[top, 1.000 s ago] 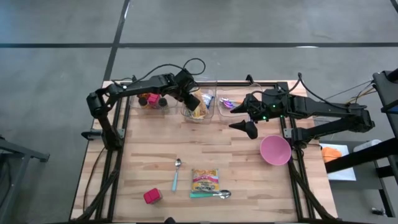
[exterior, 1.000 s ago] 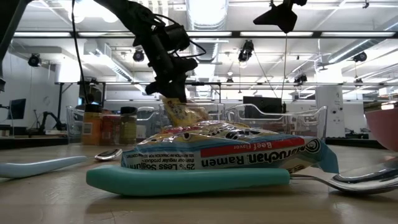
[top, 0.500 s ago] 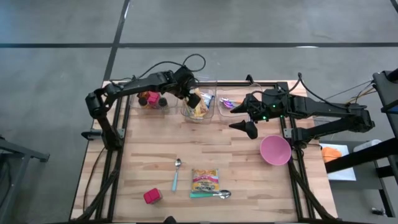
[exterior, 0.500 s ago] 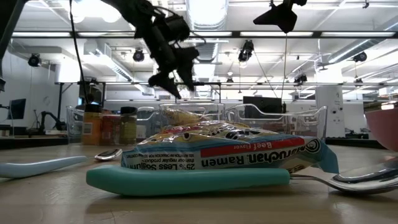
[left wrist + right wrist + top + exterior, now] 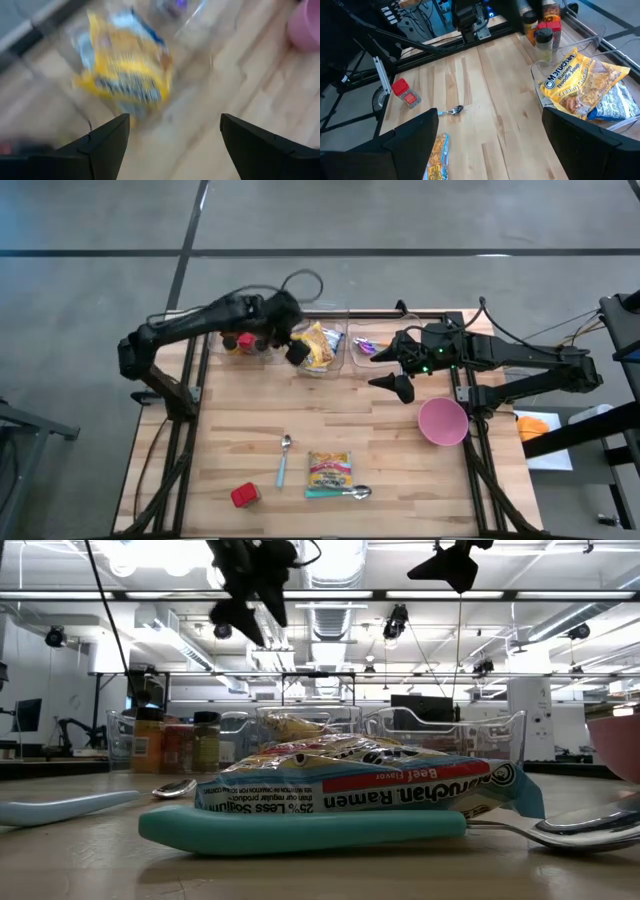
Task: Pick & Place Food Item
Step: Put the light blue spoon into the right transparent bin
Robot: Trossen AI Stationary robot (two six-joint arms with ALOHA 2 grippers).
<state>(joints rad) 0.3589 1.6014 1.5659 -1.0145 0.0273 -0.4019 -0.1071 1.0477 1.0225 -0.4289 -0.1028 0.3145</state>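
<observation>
Yellow noodle packs (image 5: 317,345) lie in the clear middle bin (image 5: 321,366) at the table's (image 5: 400,450) far edge, with the left gripper (image 5: 297,352) hanging open and empty just beside them. The right gripper (image 5: 402,386) waits open above the right half of the table, near the pink bowl (image 5: 442,421). Another ramen pack (image 5: 329,469) rests just behind a teal spoon (image 5: 338,493) near the front edge.

You are looking at a wooden table (image 5: 380,440) that is carrying a pink bowl (image 5: 442,421) at its right edge. Left of the bowl, nearer the front, a teal-handled spoon (image 5: 338,493) is lying. Farther left, a blue-handled spoon (image 5: 283,460) and a red jar (image 5: 243,496) are resting. Spice bottles (image 5: 238,340) are standing far left of the bowl, at the back.
</observation>
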